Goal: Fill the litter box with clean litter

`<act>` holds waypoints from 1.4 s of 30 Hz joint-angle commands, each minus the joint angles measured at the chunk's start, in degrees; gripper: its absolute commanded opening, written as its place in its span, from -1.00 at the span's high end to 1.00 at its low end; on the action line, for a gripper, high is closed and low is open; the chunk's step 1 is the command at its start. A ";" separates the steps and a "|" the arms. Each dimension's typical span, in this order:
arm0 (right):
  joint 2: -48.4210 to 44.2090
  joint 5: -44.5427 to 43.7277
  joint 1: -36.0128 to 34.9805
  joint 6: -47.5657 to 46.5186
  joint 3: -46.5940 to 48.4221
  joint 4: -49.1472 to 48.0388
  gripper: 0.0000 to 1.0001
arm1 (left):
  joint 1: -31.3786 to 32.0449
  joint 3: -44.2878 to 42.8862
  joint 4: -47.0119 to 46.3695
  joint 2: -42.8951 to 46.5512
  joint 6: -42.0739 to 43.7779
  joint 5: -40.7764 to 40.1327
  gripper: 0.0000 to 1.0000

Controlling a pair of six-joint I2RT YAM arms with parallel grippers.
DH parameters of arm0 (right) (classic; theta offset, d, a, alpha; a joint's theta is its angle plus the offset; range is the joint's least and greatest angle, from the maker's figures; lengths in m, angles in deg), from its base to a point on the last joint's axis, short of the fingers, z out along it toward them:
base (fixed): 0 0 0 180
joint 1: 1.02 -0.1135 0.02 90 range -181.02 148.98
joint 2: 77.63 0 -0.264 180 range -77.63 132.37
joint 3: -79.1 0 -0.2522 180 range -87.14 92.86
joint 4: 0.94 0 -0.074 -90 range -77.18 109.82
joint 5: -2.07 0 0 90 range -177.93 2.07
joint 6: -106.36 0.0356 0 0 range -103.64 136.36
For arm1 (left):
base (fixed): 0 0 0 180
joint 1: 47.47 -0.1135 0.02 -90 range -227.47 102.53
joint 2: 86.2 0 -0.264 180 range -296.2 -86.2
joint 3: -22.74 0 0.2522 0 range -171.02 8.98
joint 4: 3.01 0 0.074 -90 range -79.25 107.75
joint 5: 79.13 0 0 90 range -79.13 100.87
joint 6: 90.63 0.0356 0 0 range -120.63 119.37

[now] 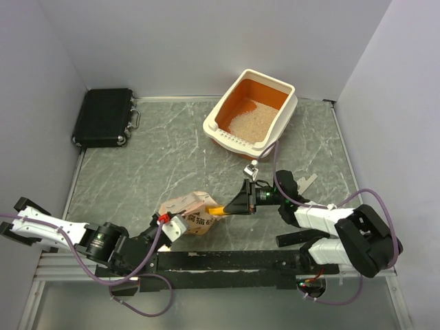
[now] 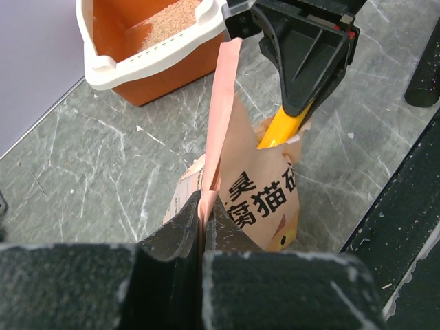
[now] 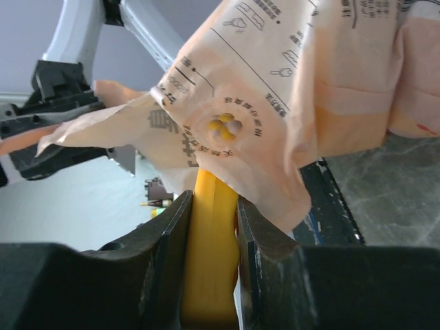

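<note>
L tool (image 2: 202, 221) pinches top edge of the bag (image 1: 193, 210); R tool (image 3: 212, 206) is closed on the scoop (image 3: 210, 268), stuck into it. Litter box (image 1: 221, 115) w/ litter (image 1: 249, 118) stands near far desk (image 1: 158, 161) edge, well apart.

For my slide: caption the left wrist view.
Left pincer pinches peach-pink printed bag; right pincer holds yellow-orange plastic scoop inside.

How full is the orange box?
Partly full. Pale clean litter covers only part of the litter box; bare orange floor shows at the far end.
</note>
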 commanded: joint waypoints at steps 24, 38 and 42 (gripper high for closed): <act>-23.84 -10.38 -0.24 -29.78 18.75 62.01 1.00 | 0.86 -1.39 -1.29 -1.05 -0.42 -1.61 0.98; -32.27 -9.94 1.69 -1.94 0.47 29.00 1.00 | 2.00 -1.74 -0.68 -0.25 -1.03 -1.52 0.98; -34.56 -12.84 1.60 3.34 -5.76 20.36 1.00 | 2.35 -1.83 -0.94 0.98 -1.04 -2.57 0.98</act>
